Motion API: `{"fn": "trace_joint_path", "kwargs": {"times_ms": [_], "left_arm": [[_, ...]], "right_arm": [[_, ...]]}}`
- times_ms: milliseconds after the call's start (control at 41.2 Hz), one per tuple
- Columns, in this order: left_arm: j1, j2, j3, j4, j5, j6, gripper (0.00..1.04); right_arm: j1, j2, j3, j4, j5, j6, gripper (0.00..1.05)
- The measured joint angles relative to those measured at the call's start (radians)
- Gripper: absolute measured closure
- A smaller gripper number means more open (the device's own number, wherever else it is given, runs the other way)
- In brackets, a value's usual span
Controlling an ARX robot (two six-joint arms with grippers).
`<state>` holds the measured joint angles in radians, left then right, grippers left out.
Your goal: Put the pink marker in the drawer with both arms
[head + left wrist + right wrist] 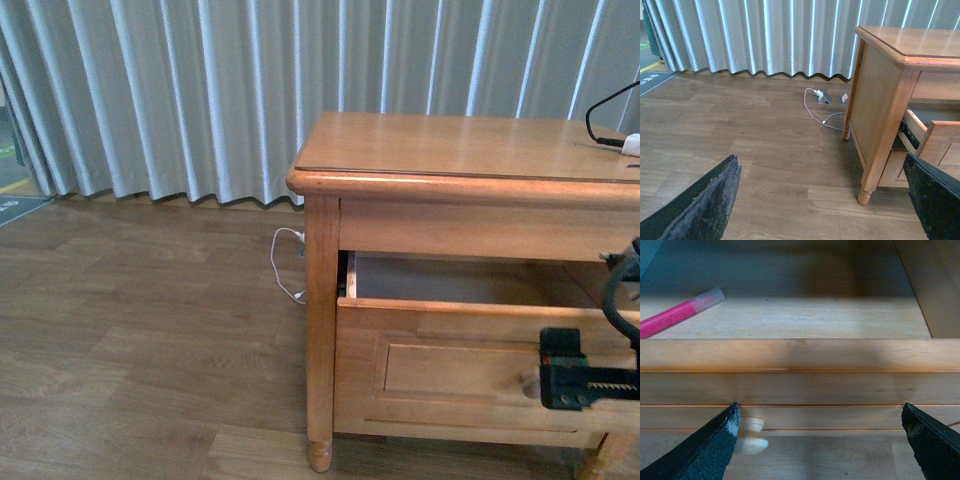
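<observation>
One pink marker [667, 320] lies inside one open drawer [800, 355]; left gripper [820, 157] and right gripper [820, 407] both gape wide, empty.

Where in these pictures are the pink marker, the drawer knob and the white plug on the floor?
pink marker [670, 320], right wrist view, on its pink barrel.
drawer knob [752, 440], right wrist view, on its round head.
white plug [812, 91], left wrist view, on the plug's white body.

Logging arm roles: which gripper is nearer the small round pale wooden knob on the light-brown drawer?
Right. The right gripper, open, sits just in front of the knob; the left gripper, open, is out over the floor beside the wooden cabinet.
</observation>
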<state>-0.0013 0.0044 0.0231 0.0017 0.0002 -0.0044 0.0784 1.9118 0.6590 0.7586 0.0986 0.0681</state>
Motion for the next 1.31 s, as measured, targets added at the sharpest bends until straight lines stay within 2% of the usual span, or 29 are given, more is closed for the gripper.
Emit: {"fn": "trace_joint_path", "kwargs": {"times_ms": [340,607,850,1093,1312], "left_arm": [[0.0,0.0,0.0,0.0,0.0,0.0,0.06],[0.0,0.0,0.0,0.0,0.0,0.0,0.06],[0.0,0.0,0.0,0.0,0.0,0.0,0.06],[0.0,0.0,0.0,0.0,0.0,0.0,0.06],[0.0,0.0,0.0,0.0,0.0,0.0,0.06]], "right_arm": [[0.044,0.172,0.314,-0.117,0.06,0.074,0.09],[0.044,0.236,0.426,-0.163,0.086,0.101,0.09],[0.04,0.242,0.424,-0.154,0.072,0.097,0.09],[0.008,0.156,0.324,-0.121,0.037,0.117,0.09],[-0.045,-0.111,0.124,-0.193,-0.119,0.131,0.09]]}}
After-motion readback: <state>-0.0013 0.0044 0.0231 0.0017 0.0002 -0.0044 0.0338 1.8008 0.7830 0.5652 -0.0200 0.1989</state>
